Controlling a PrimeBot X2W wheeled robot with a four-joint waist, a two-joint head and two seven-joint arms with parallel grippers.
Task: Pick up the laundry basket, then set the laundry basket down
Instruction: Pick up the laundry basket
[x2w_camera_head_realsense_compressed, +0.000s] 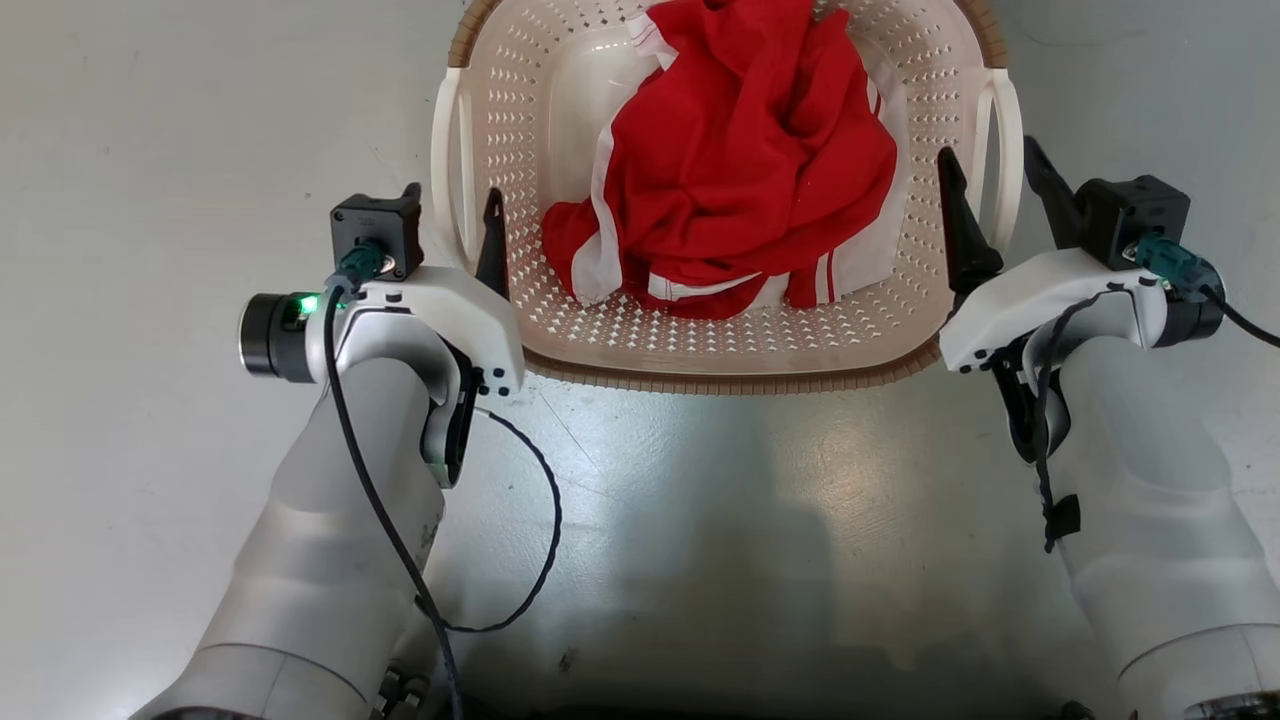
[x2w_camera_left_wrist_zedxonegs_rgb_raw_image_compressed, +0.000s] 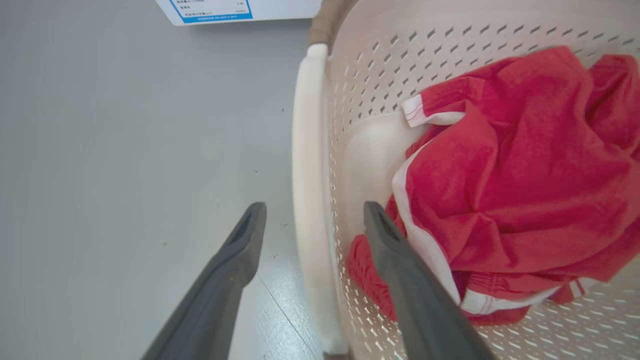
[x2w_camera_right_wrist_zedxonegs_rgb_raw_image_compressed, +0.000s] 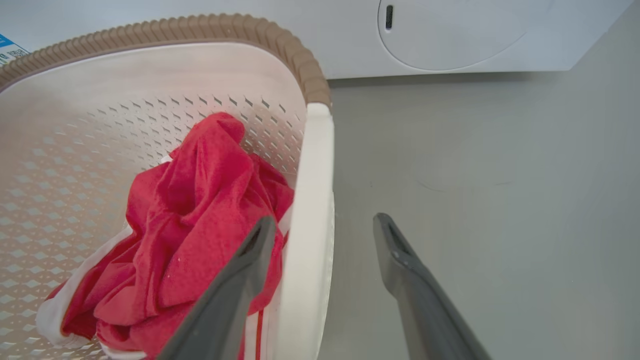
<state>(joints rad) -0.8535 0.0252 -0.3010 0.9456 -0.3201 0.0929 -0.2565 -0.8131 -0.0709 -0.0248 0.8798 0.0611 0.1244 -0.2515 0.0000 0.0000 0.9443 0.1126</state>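
Observation:
The laundry basket (x2w_camera_head_realsense_compressed: 700, 372), cream-white and perforated with a brown rim, stands on the grey floor at the top centre of the head view. My left gripper (x2w_camera_head_realsense_compressed: 452, 215) is open, one finger outside and one inside the left loop handle (x2w_camera_head_realsense_compressed: 447, 150). In the left wrist view that gripper (x2w_camera_left_wrist_zedxonegs_rgb_raw_image_compressed: 312, 207) straddles the handle (x2w_camera_left_wrist_zedxonegs_rgb_raw_image_compressed: 306, 150) of the basket (x2w_camera_left_wrist_zedxonegs_rgb_raw_image_compressed: 400, 65) without pinching it. My right gripper (x2w_camera_head_realsense_compressed: 995, 200) is open around the right handle (x2w_camera_head_realsense_compressed: 1003, 130) in the same way. The right wrist view shows this gripper (x2w_camera_right_wrist_zedxonegs_rgb_raw_image_compressed: 324, 222) astride the white handle (x2w_camera_right_wrist_zedxonegs_rgb_raw_image_compressed: 312, 165) of the basket (x2w_camera_right_wrist_zedxonegs_rgb_raw_image_compressed: 200, 27).
A crumpled red garment with white trim (x2w_camera_head_realsense_compressed: 740, 150) (x2w_camera_left_wrist_zedxonegs_rgb_raw_image_compressed: 500, 190) (x2w_camera_right_wrist_zedxonegs_rgb_raw_image_compressed: 200, 210) lies in the basket. A white washing machine (x2w_camera_right_wrist_zedxonegs_rgb_raw_image_compressed: 450, 35) stands just beyond the basket, its blue label (x2w_camera_left_wrist_zedxonegs_rgb_raw_image_compressed: 215, 10) low on the front. Bare grey floor (x2w_camera_head_realsense_compressed: 150, 150) lies on both sides.

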